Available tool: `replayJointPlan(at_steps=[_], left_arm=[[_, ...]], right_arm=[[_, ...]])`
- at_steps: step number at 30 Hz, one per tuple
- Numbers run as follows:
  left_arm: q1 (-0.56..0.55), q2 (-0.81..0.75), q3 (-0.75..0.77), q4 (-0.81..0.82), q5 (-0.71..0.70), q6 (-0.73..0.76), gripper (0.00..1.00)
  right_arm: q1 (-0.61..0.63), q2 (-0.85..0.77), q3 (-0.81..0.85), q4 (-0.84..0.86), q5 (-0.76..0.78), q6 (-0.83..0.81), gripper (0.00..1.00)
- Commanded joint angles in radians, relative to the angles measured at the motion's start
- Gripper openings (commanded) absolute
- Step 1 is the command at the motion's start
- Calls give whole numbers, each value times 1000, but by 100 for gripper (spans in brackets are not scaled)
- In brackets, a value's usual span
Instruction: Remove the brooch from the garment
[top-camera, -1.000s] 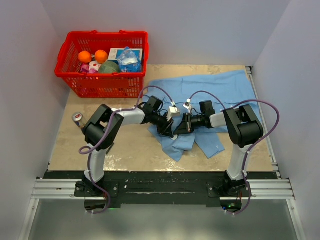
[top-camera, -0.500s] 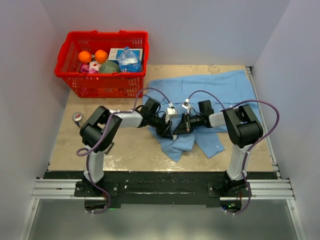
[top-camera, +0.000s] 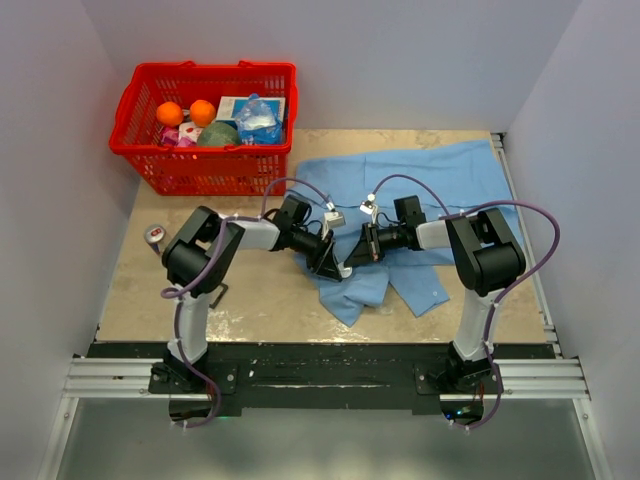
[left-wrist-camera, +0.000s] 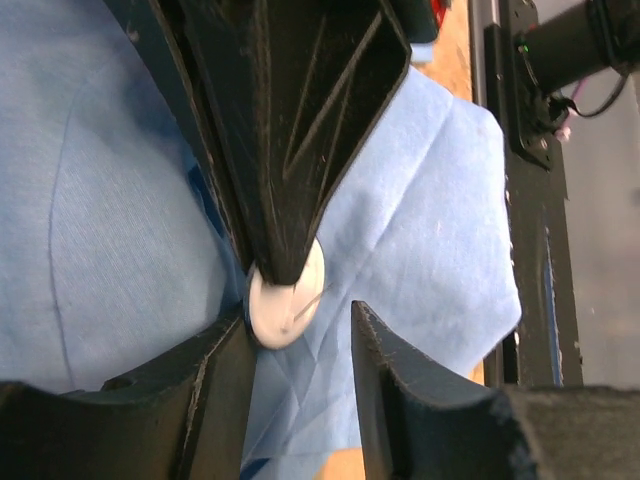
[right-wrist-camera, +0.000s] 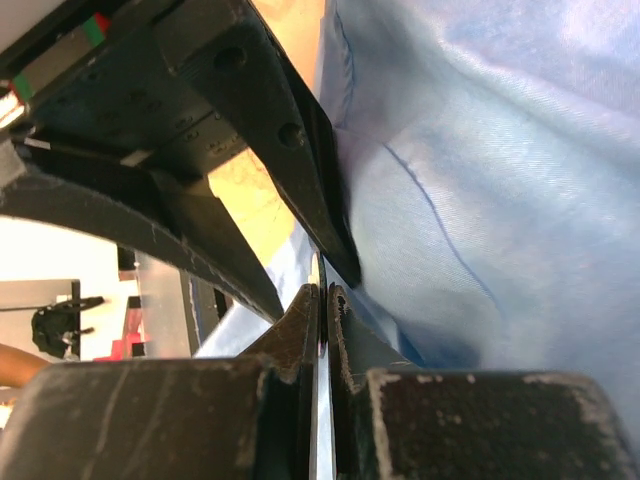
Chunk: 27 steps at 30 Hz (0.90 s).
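Observation:
The light blue shirt (top-camera: 430, 180) lies spread on the right half of the table. The brooch (left-wrist-camera: 285, 305) is a small round disc showing a white face with a thin pin line. My right gripper (top-camera: 352, 258) is shut on it, and its black fingers (left-wrist-camera: 283, 262) pinch the disc from the right. In the right wrist view the brooch (right-wrist-camera: 318, 262) sits edge-on between the closed fingers (right-wrist-camera: 300, 320). My left gripper (left-wrist-camera: 300, 335) is open, with shirt cloth (left-wrist-camera: 440, 230) between its jaws and one finger (left-wrist-camera: 225, 390) against the disc's edge. Both grippers meet at the shirt's near-left corner (top-camera: 345, 290).
A red basket (top-camera: 205, 125) with oranges, a bottle and packets stands at the back left. A small grey object with a red top (top-camera: 155, 236) lies near the left edge. The tan tabletop (top-camera: 260, 300) shows left of the shirt. Walls enclose the table on both sides.
Both grippers have shifted a little to the left together. The white disc now shows between them in the top view.

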Motion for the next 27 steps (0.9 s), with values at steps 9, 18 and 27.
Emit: replayJointPlan(at_steps=[9, 18, 27], left_arm=[[58, 0, -2, 34, 85, -39, 44], [36, 66, 42, 184, 85, -194, 42], [35, 78, 38, 201, 106, -222, 35]], right_arm=[[1, -6, 44, -43, -26, -76, 0], [1, 1, 58, -58, -38, -85, 0], [1, 4, 56, -58, -35, -88, 0]])
